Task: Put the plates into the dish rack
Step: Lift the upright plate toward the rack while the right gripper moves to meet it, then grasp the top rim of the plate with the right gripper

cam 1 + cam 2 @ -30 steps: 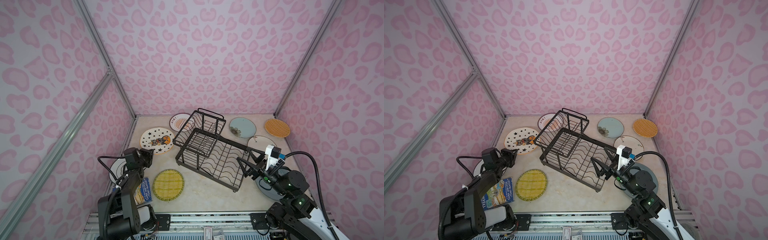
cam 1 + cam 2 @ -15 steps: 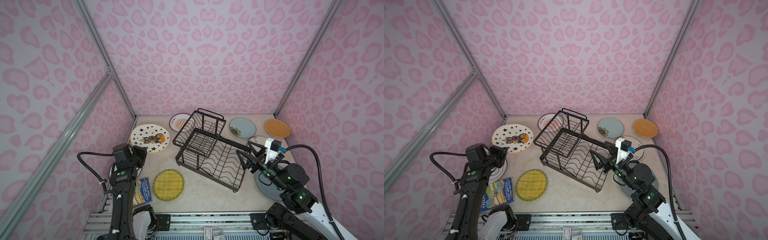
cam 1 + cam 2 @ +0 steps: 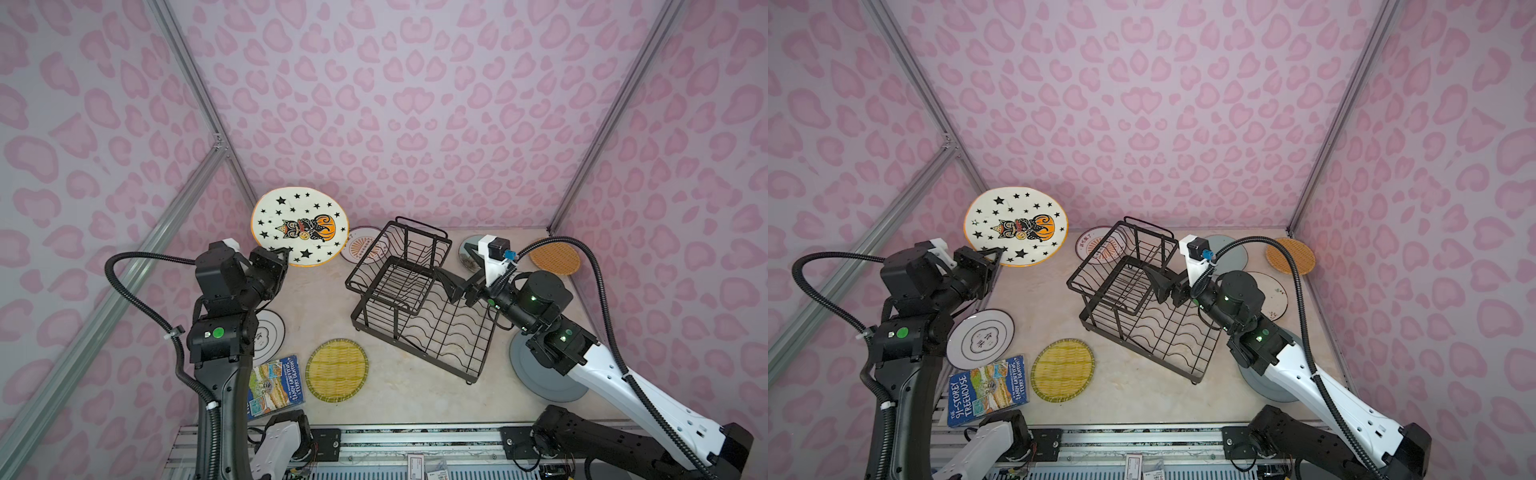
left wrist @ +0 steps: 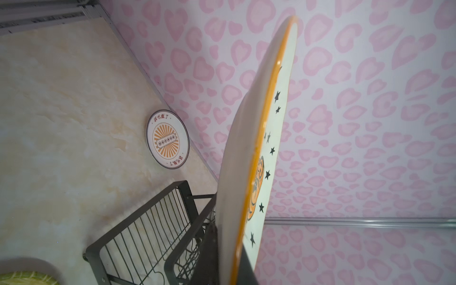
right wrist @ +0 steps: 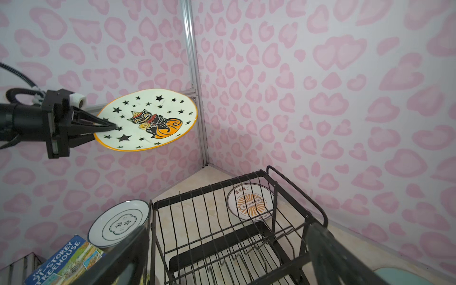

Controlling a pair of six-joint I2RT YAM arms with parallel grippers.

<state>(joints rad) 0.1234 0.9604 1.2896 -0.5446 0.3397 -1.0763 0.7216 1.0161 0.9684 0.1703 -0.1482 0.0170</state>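
My left gripper (image 3: 286,252) (image 3: 998,252) is shut on the near rim of a white plate with stars and a cat (image 3: 299,226) (image 3: 1016,226) (image 5: 148,121). It holds the plate high in the air at the back left, roughly level. The left wrist view shows that plate (image 4: 259,148) edge-on, pinched between both fingers. The black wire dish rack (image 3: 419,303) (image 3: 1142,307) (image 4: 153,229) stands mid-table with no plates in it. My right gripper (image 3: 449,286) (image 3: 1158,284) (image 5: 229,229) hangs open over the rack (image 5: 222,222), by its raised tier.
Flat on the table lie a sunburst plate (image 3: 361,249), a yellow woven plate (image 3: 336,369), a blue-rimmed white plate (image 3: 980,338), a pale blue plate (image 3: 1233,253), an orange woven plate (image 3: 555,257), a white plate (image 3: 1273,295) and a large grey-blue plate (image 3: 540,374). A book (image 3: 988,388) lies front left.
My left arm has lifted the star plate off the table and carried it up towards the back left. My right gripper has moved a little further over the rack, still open.
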